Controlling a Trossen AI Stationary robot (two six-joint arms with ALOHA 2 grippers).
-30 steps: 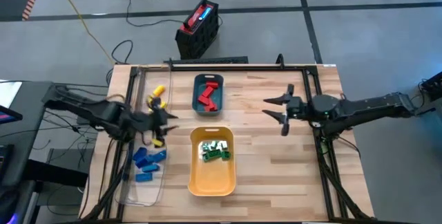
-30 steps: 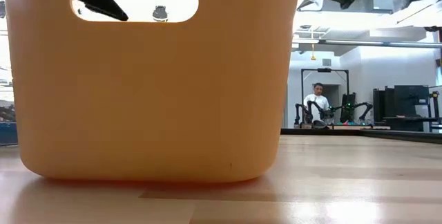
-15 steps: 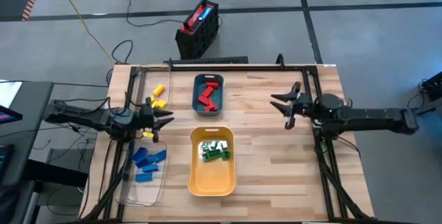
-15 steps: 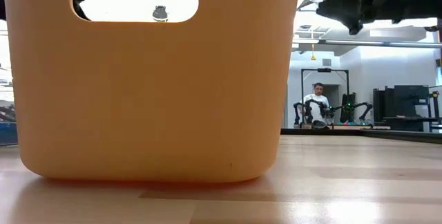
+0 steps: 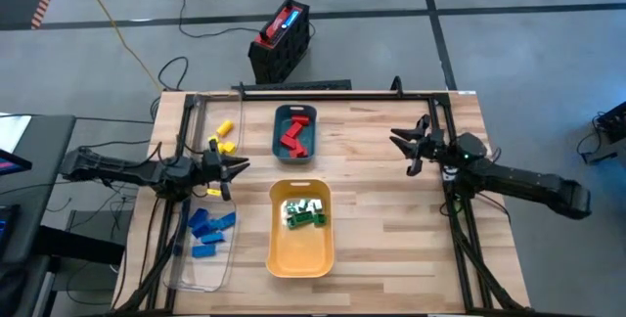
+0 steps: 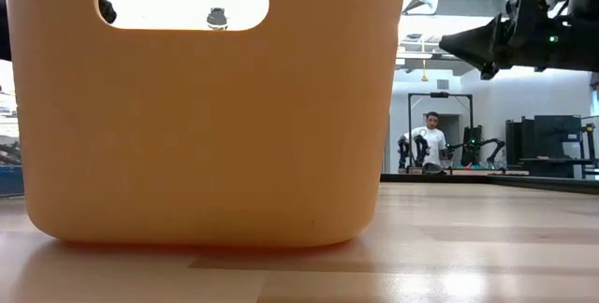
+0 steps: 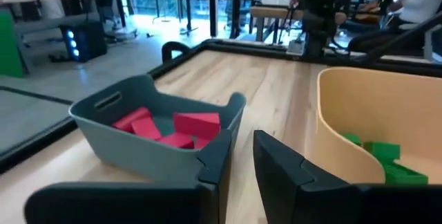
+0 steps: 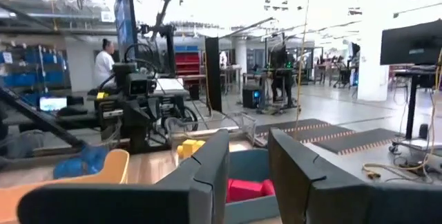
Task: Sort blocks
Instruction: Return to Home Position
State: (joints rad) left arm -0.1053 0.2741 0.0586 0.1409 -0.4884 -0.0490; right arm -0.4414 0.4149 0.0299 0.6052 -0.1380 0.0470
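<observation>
Since the low camera sits right against it, the yellow tray comes first: smooth matte plastic, rounded corners, an oval handle slot in its wall. The green blocks lie in a small heap at its far end. Left of it is the clear tray, thin and see-through, with the blue blocks inside, chunky and rectangular. All of it rests on a pale wooden plank surface.

Just past the blue blocks, the left arm lies low along the left edge. The left jaws are slightly apart and hold nothing. Over on the right, the right arm reaches in beside the black frame rail. The right jaws are spread and empty too, well apart from every tray.

Farther back is the teal tray, soft-cornered, holding the red blocks. The yellow blocks lie to its left; I can't tell if they're in a second clear tray. Beyond the surface, a red-and-black box stands on the grey floor. A person sits far off in the room.

Compared with a second ago, only the right arm has pulled back. The left one was hunched over the clear tray and is now stretched flat. The right jaws have retreated from mid-surface toward the rail. Blocks and trays haven't budged.
</observation>
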